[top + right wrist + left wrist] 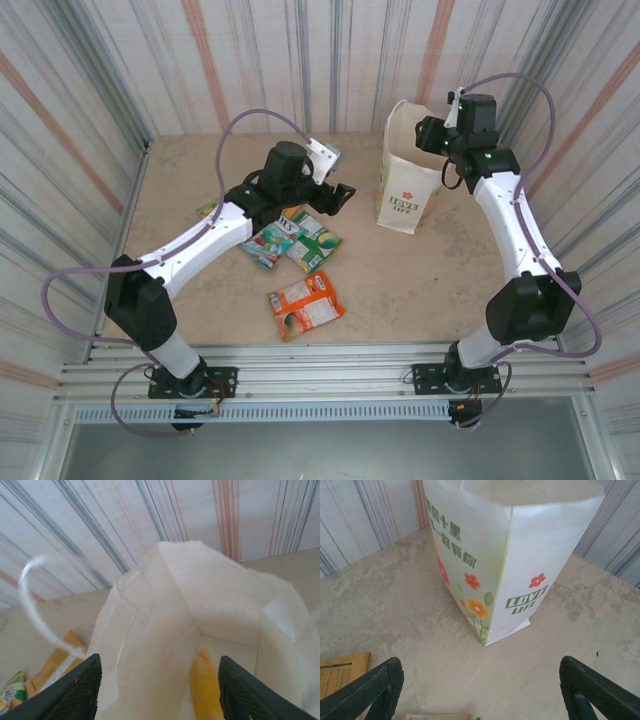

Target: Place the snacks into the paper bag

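Now a yellow packet point(204, 690) lies down inside the paper bag point(408, 190), which stands upright toward the far right of the table point(420, 290). The right gripper point(159, 660) hangs over the bag's open mouth, fingers spread with nothing between them. Green packets point(298, 240) and an orange packet point(305, 305) lie on the table left of the bag. The left gripper point(480, 680) hovers between the green packets and the bag, fingers wide apart and empty.

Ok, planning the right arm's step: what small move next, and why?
Probably lift the right gripper clear of the paper bag: its jaws stand open over the mouth, a yellow packet lies inside, and an orange packet lies outside.
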Available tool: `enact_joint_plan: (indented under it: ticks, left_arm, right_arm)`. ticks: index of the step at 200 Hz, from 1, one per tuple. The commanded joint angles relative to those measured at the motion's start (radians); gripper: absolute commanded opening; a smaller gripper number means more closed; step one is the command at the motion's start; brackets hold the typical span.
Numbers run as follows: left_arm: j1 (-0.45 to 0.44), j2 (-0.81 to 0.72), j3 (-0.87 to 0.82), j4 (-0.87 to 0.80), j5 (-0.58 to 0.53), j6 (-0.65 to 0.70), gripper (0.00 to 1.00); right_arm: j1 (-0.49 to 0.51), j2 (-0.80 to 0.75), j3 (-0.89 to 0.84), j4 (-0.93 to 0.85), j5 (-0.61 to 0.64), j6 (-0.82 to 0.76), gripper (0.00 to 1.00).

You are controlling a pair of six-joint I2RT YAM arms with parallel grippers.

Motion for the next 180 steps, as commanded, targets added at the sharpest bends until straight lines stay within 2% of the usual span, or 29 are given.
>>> enact_joint_plan:
  ticks: [1,37,65,129,153,180]
  left_arm:
    - [0.013,-0.002,0.039,-0.042,-0.020,0.009,0.84]
    - [0.015,-0.024,0.025,-0.070,-0.024,-0.013,0.84]
    - [0.017,-0.041,-0.002,-0.066,-0.018,-0.029,0.84]
    - [0.023,-0.052,-0.032,-0.066,0.000,-0.058,0.82]
    - [0.026,-0.054,-0.038,-0.065,0.005,-0.070,0.82]
    - [0.032,-0.058,-0.050,-0.064,0.003,-0.073,0.82]
  right_arm:
    - [0.023,-0.073,0.022,-0.101,0.003,-0.035,0.64]
    - [0.067,-0.113,0.010,-0.209,-0.063,-0.054,0.63]
    - [0.104,-0.051,0.051,-0.278,-0.077,-0.069,0.62]
    - [0.128,0.122,0.157,-0.254,-0.162,-0.071,0.60]
    - [0.128,0.188,0.196,-0.256,-0.180,-0.081,0.49]
    - [0.131,0.223,0.220,-0.279,-0.197,-0.102,0.26]
